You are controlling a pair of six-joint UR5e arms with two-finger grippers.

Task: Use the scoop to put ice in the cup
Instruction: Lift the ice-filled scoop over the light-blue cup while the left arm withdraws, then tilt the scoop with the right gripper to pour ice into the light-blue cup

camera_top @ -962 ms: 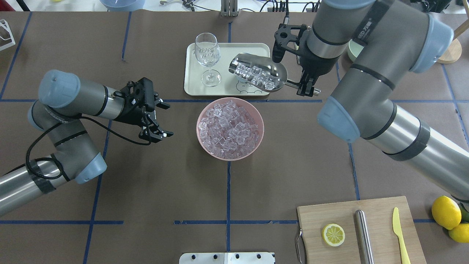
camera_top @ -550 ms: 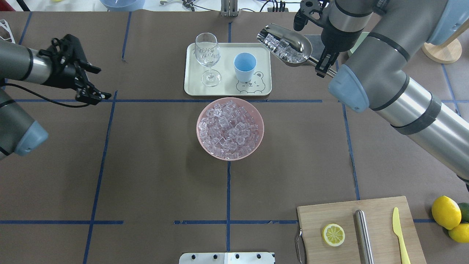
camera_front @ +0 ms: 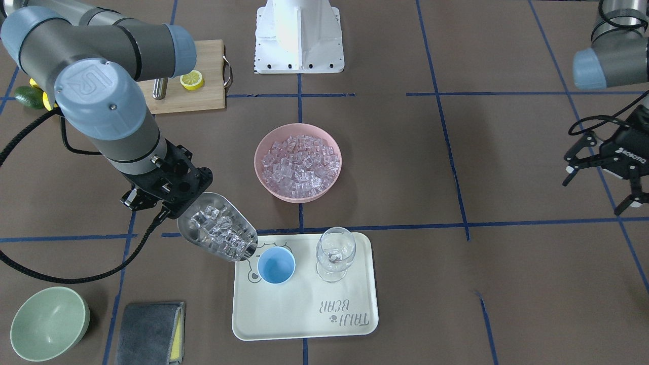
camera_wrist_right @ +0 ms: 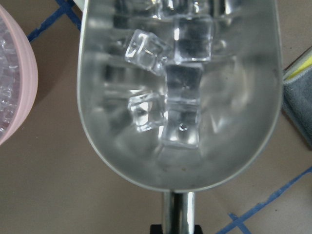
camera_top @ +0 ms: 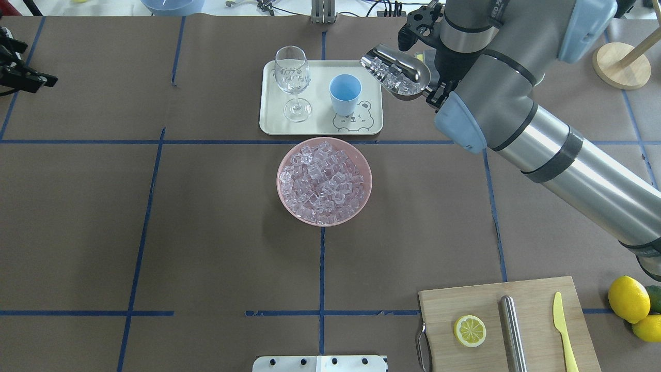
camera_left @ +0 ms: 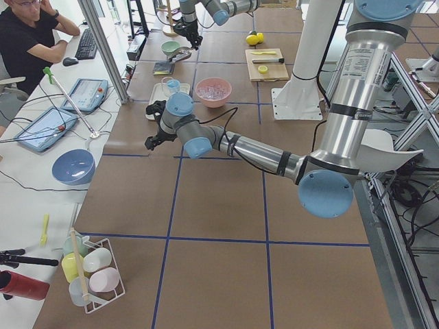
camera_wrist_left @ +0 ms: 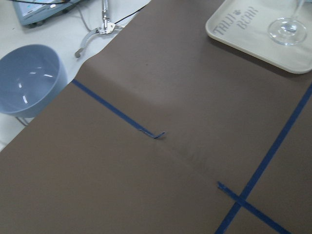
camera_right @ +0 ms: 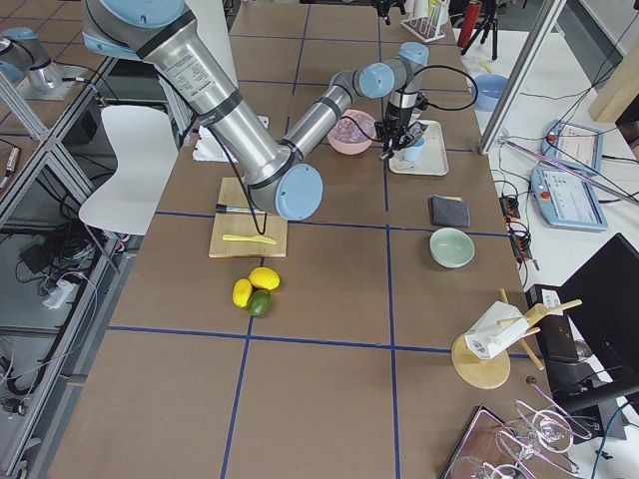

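Note:
My right gripper [camera_top: 437, 96] is shut on the thin handle of the steel scoop [camera_top: 398, 73]. It holds the scoop in the air, tilted, just off the tray's far right corner. Several clear ice cubes [camera_wrist_right: 181, 122] lie in its trough [camera_front: 219, 234]. The scoop's open lip is close beside the light-blue cup [camera_top: 345, 93], which stands upright and looks empty [camera_front: 276, 266]. A pink bowl [camera_top: 361, 204] full of ice [camera_front: 299, 165] sits at the table's centre. My left gripper [camera_front: 591, 197] is open and empty, far off at the table's left edge.
A clear wine glass [camera_top: 293, 77] stands beside the cup on the cream tray [camera_top: 268, 124]. A cutting board [camera_top: 532, 294] carries a lemon slice, a steel cylinder and a yellow knife. A green bowl [camera_front: 48, 322] and grey cloth [camera_front: 149, 332] lie beyond the right arm.
My right gripper carried the loaded scoop from over the tray out past its far right corner, uncovering the cup, then eased back toward it. My left arm withdrew to the table's left edge.

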